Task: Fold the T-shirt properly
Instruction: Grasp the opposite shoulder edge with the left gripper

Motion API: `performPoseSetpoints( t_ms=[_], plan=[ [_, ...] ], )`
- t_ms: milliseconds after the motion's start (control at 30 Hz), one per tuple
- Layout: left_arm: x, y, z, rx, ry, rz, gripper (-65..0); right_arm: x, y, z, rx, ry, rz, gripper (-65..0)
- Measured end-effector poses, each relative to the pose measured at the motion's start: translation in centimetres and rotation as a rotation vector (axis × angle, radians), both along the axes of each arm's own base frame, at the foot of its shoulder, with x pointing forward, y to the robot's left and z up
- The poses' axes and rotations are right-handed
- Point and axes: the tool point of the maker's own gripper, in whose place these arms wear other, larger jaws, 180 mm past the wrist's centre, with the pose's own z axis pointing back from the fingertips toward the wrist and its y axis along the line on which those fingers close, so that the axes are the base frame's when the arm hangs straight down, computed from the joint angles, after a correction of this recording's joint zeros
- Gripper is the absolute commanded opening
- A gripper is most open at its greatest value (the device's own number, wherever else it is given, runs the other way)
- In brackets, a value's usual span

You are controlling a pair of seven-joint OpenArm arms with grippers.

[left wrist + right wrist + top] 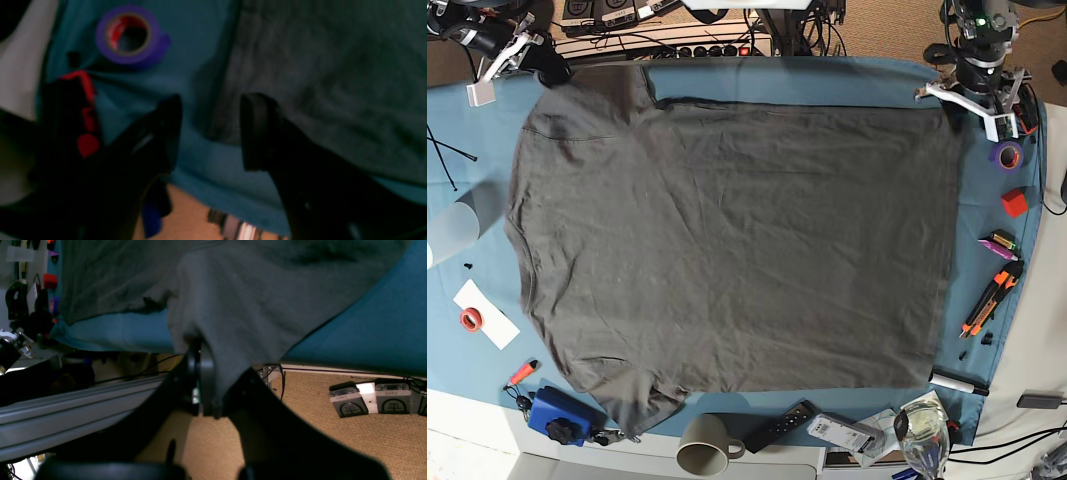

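Right end effector (pixel 203 386) pinched shut on T-shirt (pixel 727 250) corner at bench (pixel 807 75) edge. Left end effector (pixel 210 133) gapes empty, hem just beside. I fear one-sided pull skewing fold, purple tape roll (pixel 130 35) snagging nearby.

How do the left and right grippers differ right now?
The left gripper stands open with nothing between its jaws, while the right gripper is shut on the T-shirt.
The left gripper hovers over the shirt's edge and the blue table cloth; the right gripper has cloth draped down over it, past the table's edge.
Both sit at the shirt's far corners in the base view.
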Motion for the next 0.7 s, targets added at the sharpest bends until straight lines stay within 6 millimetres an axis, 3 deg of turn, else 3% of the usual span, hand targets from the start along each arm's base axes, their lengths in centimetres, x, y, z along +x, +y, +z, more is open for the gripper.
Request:
performPoseSetpoints(
  t_ms=[67,167,267,467,700],
  plan=[
    [0.4,0.0,-0.7,-0.013,0.001,0.001,-36.2,0.0,0.0,0.0,0.0,0.0,0.0,-65.0],
    [0.0,0.4,-3.3,-0.038,0.057,0.029,-36.2,0.0,0.0,0.0,0.0,0.0,0.0,-65.0],
    [0.1,0.1,-4.3,-0.089,0.061,0.03,-36.2,0.0,0.0,0.0,0.0,0.0,0.0,-65.0],
    [0.5,-0.9,-4.3,-0.173,0.046,0.013,-37.9,0.0,0.0,0.0,0.0,0.001,0.0,-65.0],
    [0.6,-3.9,-4.1,-0.322,0.042,-0.07,-51.5,0.1,0.0,0.0,0.0,-0.003,0.0,-65.0]
  ],
)
